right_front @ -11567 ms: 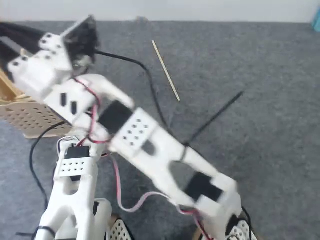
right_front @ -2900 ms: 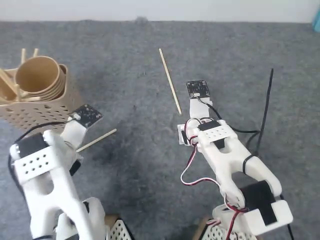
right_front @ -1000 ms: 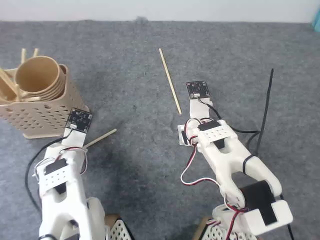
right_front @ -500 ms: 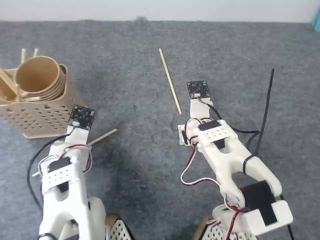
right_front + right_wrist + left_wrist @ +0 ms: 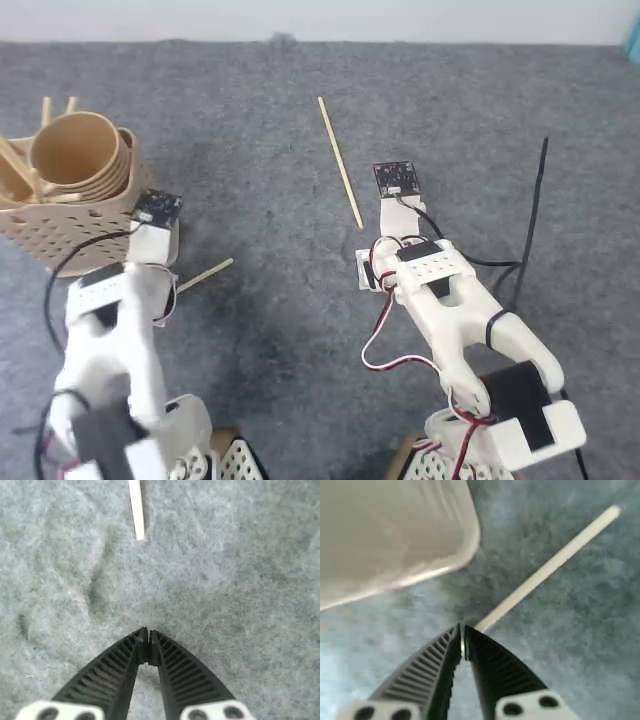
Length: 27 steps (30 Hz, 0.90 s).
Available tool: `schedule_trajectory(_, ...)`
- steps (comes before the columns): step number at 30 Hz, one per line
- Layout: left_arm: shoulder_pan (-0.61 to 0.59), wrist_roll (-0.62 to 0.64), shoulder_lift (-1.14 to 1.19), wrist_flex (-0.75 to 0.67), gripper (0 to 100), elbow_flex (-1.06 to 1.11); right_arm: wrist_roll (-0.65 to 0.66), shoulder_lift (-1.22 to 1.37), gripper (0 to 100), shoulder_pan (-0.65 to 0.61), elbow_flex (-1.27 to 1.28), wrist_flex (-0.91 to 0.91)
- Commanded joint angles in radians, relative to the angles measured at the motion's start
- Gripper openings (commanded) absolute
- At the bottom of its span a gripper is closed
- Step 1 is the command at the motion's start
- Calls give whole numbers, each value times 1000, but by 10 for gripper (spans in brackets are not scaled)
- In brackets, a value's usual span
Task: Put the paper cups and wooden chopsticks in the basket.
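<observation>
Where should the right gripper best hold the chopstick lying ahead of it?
Near its middle, from straight above, jaws across its length. The chopstick lies flat on the carpet, thin and straight, so a middle grip should keep it level. The right gripper is shut and must open first.

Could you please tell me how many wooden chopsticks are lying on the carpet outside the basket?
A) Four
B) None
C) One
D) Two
D: the far chopstick lies out in the middle of the carpet, and the near chopstick lies on it just beside the basket; both are outside the basket.
</observation>
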Motion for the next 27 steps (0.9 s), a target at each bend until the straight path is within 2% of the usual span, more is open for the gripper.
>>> schedule_trajectory(1, 0, 8, 86, -81, 13, -61, 28, -65, 8, 13, 0, 12)
schedule_trajectory(7, 8, 5, 86, -48, 13, -58, 28, -65, 8, 13, 0, 12)
schedule_trajectory(17, 9, 3, 86, 183, 13, -85, 28, -65, 8, 13, -2, 10)
schedule_trajectory(27, 155, 2, 86, 750, 13, -343, 28, -65, 8, 13, -2, 10)
